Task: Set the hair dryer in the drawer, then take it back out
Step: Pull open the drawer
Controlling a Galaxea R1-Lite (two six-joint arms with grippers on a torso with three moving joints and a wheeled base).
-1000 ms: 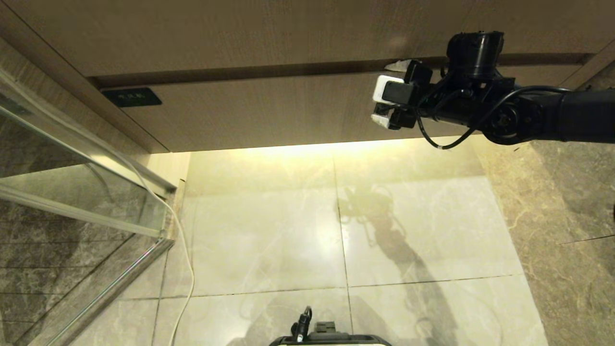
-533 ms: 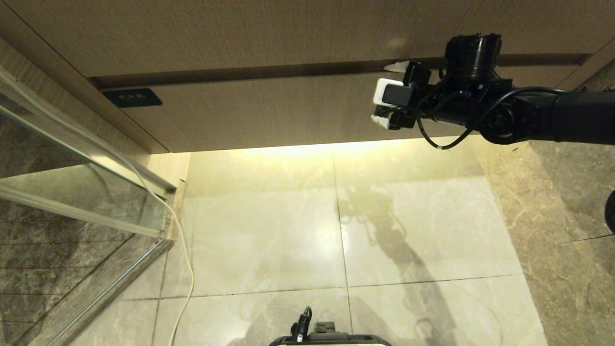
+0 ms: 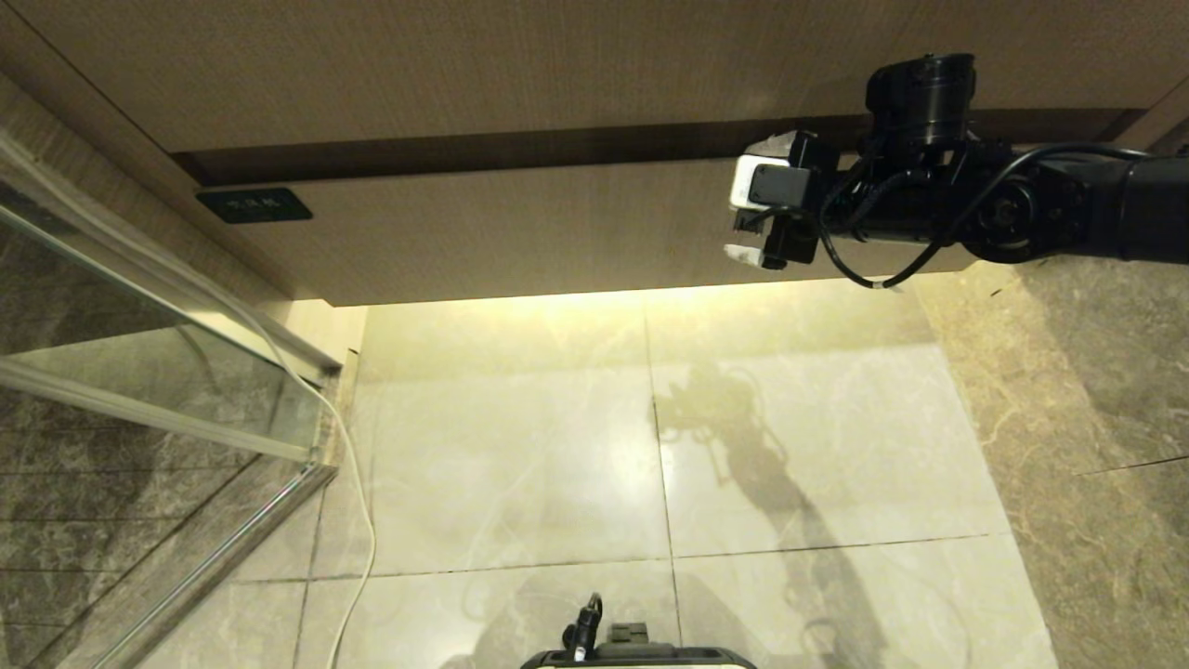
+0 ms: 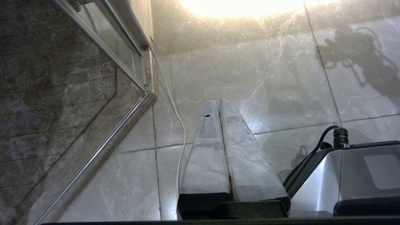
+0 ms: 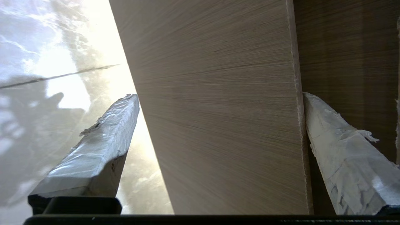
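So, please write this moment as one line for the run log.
right gripper: open, fingers astride drawer front panel | drawer: slightly open | left gripper: shut, parked over floor | hair dryer: not visible

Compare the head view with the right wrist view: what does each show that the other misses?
Head view only: the drawer's dark label, the glass partition, the white cable, and the whole right arm reaching in. Right wrist view only: the right gripper straddling the drawer front, one finger hooked behind its edge, the other out over the floor. Both: the wood-grain drawer front and lit marble floor. No hair dryer in either.
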